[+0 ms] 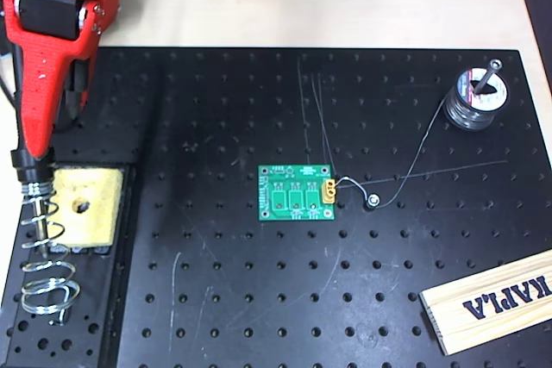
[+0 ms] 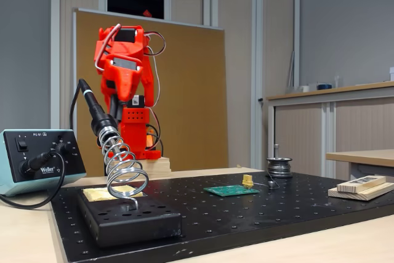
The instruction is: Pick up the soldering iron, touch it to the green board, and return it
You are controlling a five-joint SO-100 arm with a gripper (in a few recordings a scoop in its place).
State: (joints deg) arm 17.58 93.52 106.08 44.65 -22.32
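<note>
Here the soldering iron [image 2: 92, 109] sits in its coiled spring holder [image 2: 123, 173], tip down inside the coil and black handle slanting up and out to the left in the fixed view. In the overhead view the holder stands at the left edge of the black perforated plate [image 1: 345, 299], just beside the yellow sponge [image 1: 84, 204], and only the lower end of the iron [image 1: 28, 177] shows under the red arm.

I judge the iron to be light and stiff, a slim smooth wand that could slip or turn between the fingers. Its cable [image 2: 74, 100] trails from the upper end and will probably pull a little when it is lifted. The metal tip may be hot and is thin, so the best place to take hold seems to be the black handle above the coil, not the metal part. It should come out along the line of the coil, otherwise the tip may catch the wire.

The gripper [image 1: 39, 140] hangs directly over the handle, very near or touching it. The fingers are still apart, not yet closed on the handle.

The green board [image 1: 297, 193] lies flat in the middle of the plate, well apart from the iron, with its yellow connector [image 1: 330, 188] on the right edge in the overhead view. A solder spool [image 1: 473, 101] stands further to the right, and the Weller control box [image 2: 37, 158] rests on the surface left of the plate.
</note>
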